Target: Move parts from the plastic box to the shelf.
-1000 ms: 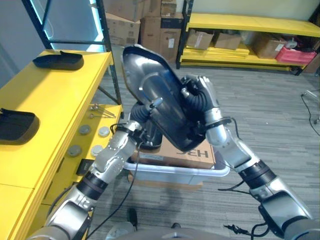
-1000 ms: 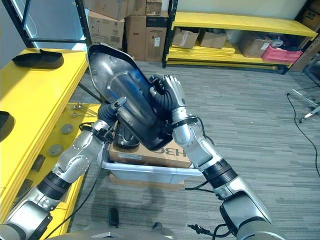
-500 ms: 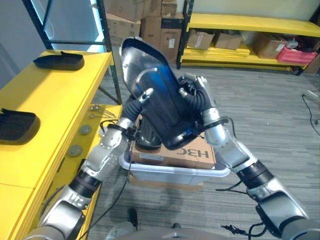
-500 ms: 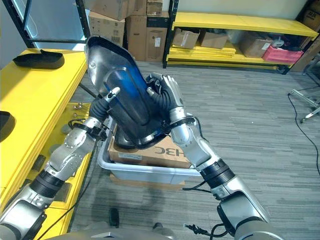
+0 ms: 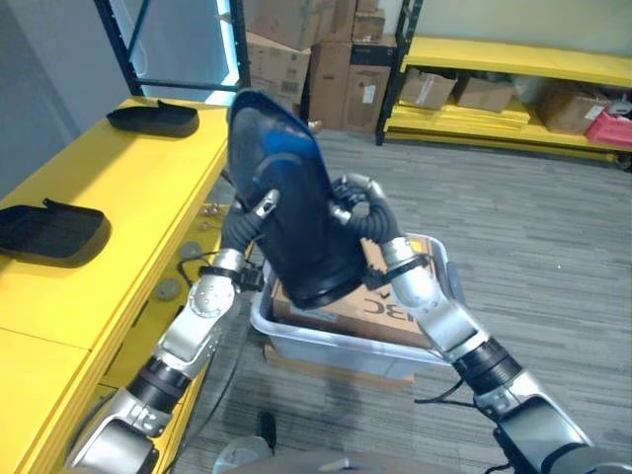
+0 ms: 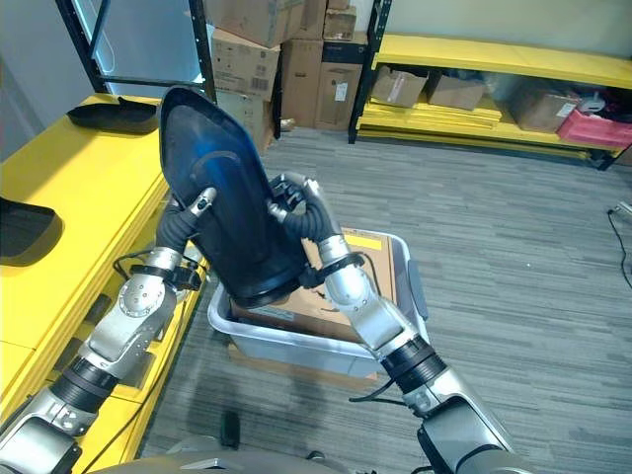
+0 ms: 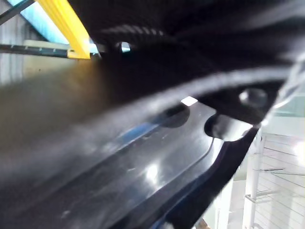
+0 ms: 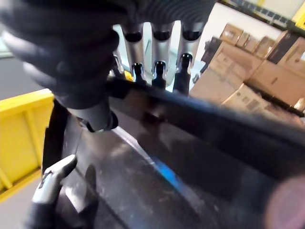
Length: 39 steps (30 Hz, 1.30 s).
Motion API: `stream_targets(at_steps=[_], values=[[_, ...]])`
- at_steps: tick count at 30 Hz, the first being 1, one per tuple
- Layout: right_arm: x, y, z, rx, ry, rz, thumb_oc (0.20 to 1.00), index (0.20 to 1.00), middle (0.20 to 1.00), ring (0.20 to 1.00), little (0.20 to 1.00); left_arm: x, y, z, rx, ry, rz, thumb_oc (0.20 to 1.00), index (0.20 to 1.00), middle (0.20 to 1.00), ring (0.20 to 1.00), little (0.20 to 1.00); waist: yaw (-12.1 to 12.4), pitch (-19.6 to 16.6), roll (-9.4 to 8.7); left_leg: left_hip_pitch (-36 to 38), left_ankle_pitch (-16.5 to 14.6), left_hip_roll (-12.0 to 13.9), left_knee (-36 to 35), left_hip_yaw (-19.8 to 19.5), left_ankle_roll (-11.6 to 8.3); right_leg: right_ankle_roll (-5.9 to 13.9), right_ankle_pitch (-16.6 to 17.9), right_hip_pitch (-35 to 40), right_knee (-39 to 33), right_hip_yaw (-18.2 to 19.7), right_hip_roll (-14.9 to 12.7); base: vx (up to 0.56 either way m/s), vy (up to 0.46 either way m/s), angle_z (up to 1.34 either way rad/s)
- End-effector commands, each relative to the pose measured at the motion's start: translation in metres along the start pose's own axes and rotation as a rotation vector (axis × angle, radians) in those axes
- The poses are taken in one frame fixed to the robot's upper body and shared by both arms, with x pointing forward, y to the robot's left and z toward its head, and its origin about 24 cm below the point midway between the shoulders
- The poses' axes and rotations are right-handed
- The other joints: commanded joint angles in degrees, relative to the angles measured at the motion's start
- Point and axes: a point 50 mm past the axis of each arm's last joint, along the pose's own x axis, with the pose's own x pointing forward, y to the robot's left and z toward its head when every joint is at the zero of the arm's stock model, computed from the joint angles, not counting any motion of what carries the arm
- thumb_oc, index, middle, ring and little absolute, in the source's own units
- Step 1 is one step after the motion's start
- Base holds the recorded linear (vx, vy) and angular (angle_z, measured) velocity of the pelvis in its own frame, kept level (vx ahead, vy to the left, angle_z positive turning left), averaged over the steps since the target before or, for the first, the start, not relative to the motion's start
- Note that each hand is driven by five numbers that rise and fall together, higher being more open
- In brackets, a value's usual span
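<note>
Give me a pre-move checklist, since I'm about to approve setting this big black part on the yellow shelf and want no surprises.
1. Both hands on the black part: ok. The left hand grips one edge and the right hand the other.
2. Part lifted clear of the plastic box: ok, it is held upright above the box's near left corner.
3. Free room on the yellow shelf: ok, bare surface lies between the two black parts already there.
4. Right hand grip firm: no, the hand is opening, though the right wrist view shows fingers hooked over the rim.
5. Left hand grip firm: cannot tell, the part blocks its wrist view.
</note>
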Motion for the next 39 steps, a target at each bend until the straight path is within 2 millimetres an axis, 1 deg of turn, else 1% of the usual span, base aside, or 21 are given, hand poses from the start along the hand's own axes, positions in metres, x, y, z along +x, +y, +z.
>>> stream_targets(at_steps=[1,2,6,11,13,15,16,17,18,19,20,25,26,27,30,32,33,35,36,37,39], values=[[0.001,-0.002,0.042,0.207,-0.208,-0.07,1.0,1.0,1.0,1.0,1.0,0.017,0.004,0.044,0.094,-0.297,0.078,0.2,0.2,0.2,0.2,0.2,0.1,-0.3,-1.78,6.4,-11.6,-0.1,-0.1,-0.8,-0.56,0.8,-3.2,-1.1,0.1,-1.4,-1.0,-0.03,-0.007,0.02],[0.0,-0.003,0.041,0.208,-0.205,-0.073,1.0,1.0,1.0,1.0,1.0,0.016,0.004,0.044,0.095,-0.297,0.083,0.2,0.2,0.2,0.2,0.2,0.1,-0.3,-1.77,6.4,-11.6,0.0,-0.1,-0.8,-0.58,0.8,-3.2,-1.1,0.1,-1.4,-1.0,-0.03,-0.001,0.02],[-0.015,-0.018,0.03,0.265,-0.154,-0.148,1.0,1.0,1.0,1.0,1.0,0.007,0.026,0.045,0.149,-0.339,0.191,0.2,0.2,0.2,0.2,0.2,-0.5,0.1,-1.43,6.5,-11.6,0.2,-0.1,-0.5,-0.67,0.71,-3.3,-1.1,0.3,-1.1,-1.0,-0.02,0.009,-0.01],[-0.04,-0.041,0.01,0.415,-0.07,-0.297,1.0,1.0,1.0,1.0,1.0,-0.005,0.045,0.041,0.202,-0.351,0.271,0.2,0.2,0.2,0.2,0.2,-1.8,0.5,-1.11,7.0,-11.5,0.5,-0.1,0.0,-0.71,0.59,-3.5,-1.1,0.6,-0.4,-0.9,-0.01,0.008,0.0],[-0.051,-0.048,-0.003,0.483,-0.007,-0.366,1.0,1.0,1.0,1.0,1.0,-0.01,0.053,0.039,0.213,-0.346,0.299,0.2,0.2,0.2,0.2,0.2,-2.4,0.5,-0.97,7.1,-11.6,0.6,-0.1,0.3,-0.73,0.59,-3.7,-1.1,0.8,-0.2,-0.9,-0.01,0.01,-0.02],[-0.059,-0.049,-0.011,0.45,0.038,-0.367,1.0,1.0,1.0,1.0,1.0,-0.013,0.059,0.037,0.212,-0.346,0.314,0.2,0.2,0.2,0.2,0.2,-2.9,0.5,-0.94,7.3,-11.7,0.6,-0.1,0.5,-0.73,0.66,-3.8,-1.1,0.9,-0.1,-0.9,0.0,0.011,-0.02],[-0.068,-0.047,-0.025,0.391,0.131,-0.318,1.0,1.0,1.0,1.0,1.0,-0.017,0.066,0.037,0.224,-0.355,0.332,0.2,0.2,0.2,0.2,0.2,-3.4,0.6,-0.93,7.3,-11.8,0.6,-0.1,0.7,-0.72,0.7,-4.1,-1.3,1.2,0.1,-1.0,0.0,0.016,-0.03],[-0.068,-0.047,-0.025,0.391,0.131,-0.318,1.0,1.0,1.0,1.0,1.0,-0.017,0.066,0.037,0.224,-0.355,0.332,0.2,0.2,0.2,0.2,0.2,-3.4,0.5,-0.93,7.3,-11.8,0.6,-0.1,0.7,-0.72,0.7,-4.1,-1.3,1.2,0.1,-1.0,-0.01,0.019,-0.08],[-0.087,-0.041,-0.048,0.412,0.283,-0.218,1.0,1.0,1.0,1.0,1.0,-0.025,0.078,0.04,0.227,-0.367,0.361,0.2,0.2,0.2,0.2,0.2,-3.8,0.7,-0.97,7.4,-11.7,0.8,-0.1,0.8,-0.76,0.68,-4.4,-1.6,1.8,0.2,-1.1,-0.01,0.004,-0.07],[-0.1,-0.036,-0.061,0.4,0.378,-0.18,1.0,1.0,1.0,1.0,1.0,-0.031,0.083,0.043,0.22,-0.382,0.372,0.2,0.2,0.2,0.2,0.2,-3.9,0.9,-1.07,7.3,-11.7,0.8,-0.1,0.8,-0.77,0.63,-4.6,-1.7,2.0,0.1,-1.1,-0.02,-0.01,-0.07],[-0.119,-0.032,-0.075,0.407,0.471,-0.142,1.0,1.0,1.0,1.0,1.0,-0.038,0.087,0.047,0.208,-0.403,0.374,0.2,0.2,0.2,0.2,0.2,-3.7,1.2,-1.2,7.2,-11.5,0.9,-0.1,0.7,-0.79,0.5,-4.8,-1.8,2.4,-0.1,-1.2,-0.03,-0.032,-0.07],[-0.182,-0.004,-0.112,0.507,0.787,-0.075,1.0,1.0,1.0,1.0,1.0,-0.054,0.091,0.058,0.166,-0.47,0.364,0.2,0.2,0.2,0.2,0.2,-2.5,2.3,-1.52,6.8,-11.2,1.1,-0.1,-0.4,-1.02,-0.13,-5.6,-1.8,3.2,-1.3,-1.2,-0.03,-0.063,0.04],[-0.21,0.013,-0.124,0.541,0.908,-0.039,1.0,1.0,1.0,1.0,1.0,-0.058,0.091,0.063,0.147,-0.488,0.356,0.2,0.2,0.2,0.2,0.2,-1.6,2.6,-1.56,6.6,-11.0,1.1,-0.1,-1.5,-1.33,-0.47,-6.0,-1.5,3.2,-2.2,-1.1,-0.01,-0.111,0.28],[-0.221,0.022,-0.128,0.534,0.964,-0.007,1.0,1.0,1.0,1.0,1.0,-0.06,0.091,0.065,0.142,-0.499,0.35,0.2,0.2,0.2,0.2,0.2,-0.9,2.8,-1.47,6.4,-10.9,1.0,-0.1,-2.2,-1.54,-0.65,-6.2,-1.2,3.1,-2.7,-1.0,0.0,-0.109,0.4],[-0.245,0.042,-0.139,0.534,1.126,0.039,1.0,1.0,1.0,1.0,1.0,-0.06,0.087,0.072,0.158,-0.527,0.325,0.2,0.2,0.2,0.2,0.2,1.0,3.2,-1.0,5.5,-10.1,1.0,-0.1,-4.1,-2.67,-1.18,-6.5,-0.6,2.7,-4.5,-0.7,0.02,-0.082,0.35],[-0.26,0.05,-0.146,0.546,1.233,0.056,1.0,1.0,1.0,1.0,1.0,-0.059,0.086,0.077,0.161,-0.532,0.323,0.2,0.2,0.2,0.2,0.2,2.5,3.3,-0.46,4.6,-9.2,1.2,-0.1,-4.7,-3.7,-1.35,-6.6,-0.2,2.3,-5.8,-0.6,0.01,-0.062,0.38],[-0.262,0.051,-0.147,0.549,1.264,0.057,1.0,1.0,1.0,1.0,1.0,-0.059,0.086,0.078,0.163,-0.533,0.325,0.2,0.2,0.2,0.2,0.2,2.8,3.4,-0.35,4.4,-8.9,1.3,-0.1,-4.9,-3.96,-1.39,-6.6,-0.1,2.1,-6.1,-0.6,0.0,-0.052,0.28],[-0.28,0.059,-0.153,0.568,1.411,0.082,1.0,1.0,1.0,1.0,1.0,-0.059,0.086,0.081,0.15,-0.537,0.333,0.2,0.2,0.2,0.2,0.2,4.8,3.5,0.28,2.9,-7.6,1.6,-0.1,-5.3,-5.18,-1.51,-6.5,0.1,1.4,-7.8,-0.5,-0.03,-0.074,0.42],[-0.295,0.063,-0.158,0.535,1.524,0.123,1.0,1.0,1.0,1.0,1.0,-0.061,0.089,0.086,0.115,-0.535,0.334,0.2,0.2,0.2,0.2,0.2,7.4,4.2,0.99,1.1,-6.1,2.1,0.4,-4.2,-6.5,-1.57,-6.8,0.7,1.6,-10.5,-0.8,-0.06,-0.083,0.67],[-0.296,0.063,-0.158,0.535,1.538,0.123,1.0,1.0,1.0,1.0,1.0,-0.061,0.089,0.086,0.112,-0.534,0.332,0.2,0.2,0.2,0.2,0.2,7.6,4.4,1.03,1.0,-6.0,2.2,0.6,-3.8,-6.55,-1.56,-6.8,0.8,1.8,-11.0,-0.9,-0.09,-0.075,0.85],[-0.307,0.062,-0.159,0.551,1.632,0.083,1.0,1.0,1.0,1.0,1.0,-0.059,0.089,0.086,0.106,-0.523,0.3,0.2,0.2,0.2,0.2,0.2,8.0,5.1,0.87,0.2,-7.0,2.7,4.2,0.9,-6.01,-1.67,-7.1,0.7,3.9,-14.7,-2.0,-0.08,-0.032,0.87]])
